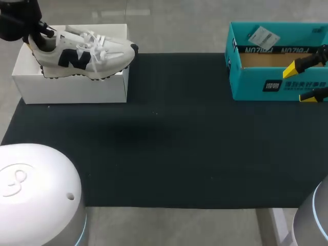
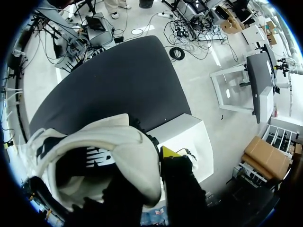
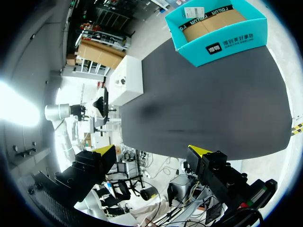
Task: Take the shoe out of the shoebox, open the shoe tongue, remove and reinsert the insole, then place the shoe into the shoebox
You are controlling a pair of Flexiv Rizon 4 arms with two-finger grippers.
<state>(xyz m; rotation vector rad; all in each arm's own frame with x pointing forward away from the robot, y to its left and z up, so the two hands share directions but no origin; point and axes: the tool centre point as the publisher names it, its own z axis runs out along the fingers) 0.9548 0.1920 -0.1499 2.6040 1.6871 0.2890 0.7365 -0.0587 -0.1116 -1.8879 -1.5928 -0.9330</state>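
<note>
A white sneaker (image 1: 87,56) with a dark side logo hangs in the air above a white box (image 1: 72,88) at the far left, its toe pointing right. My left gripper (image 1: 37,37) is shut on the shoe's heel collar. In the left wrist view the heel wall (image 2: 137,156) is pinched, one yellow fingertip (image 2: 171,152) showing outside it and the other hidden inside the shoe (image 2: 94,156). The open teal shoebox (image 1: 277,84) stands at the far right with nothing in it. My right gripper (image 1: 300,83) stands open beside its right end. It holds nothing (image 3: 151,151), and the shoebox (image 3: 215,35) lies ahead.
A black mat (image 1: 164,138) covers the table between the white box and the teal shoebox. A paper tag (image 1: 264,37) lies on the shoebox's back rim.
</note>
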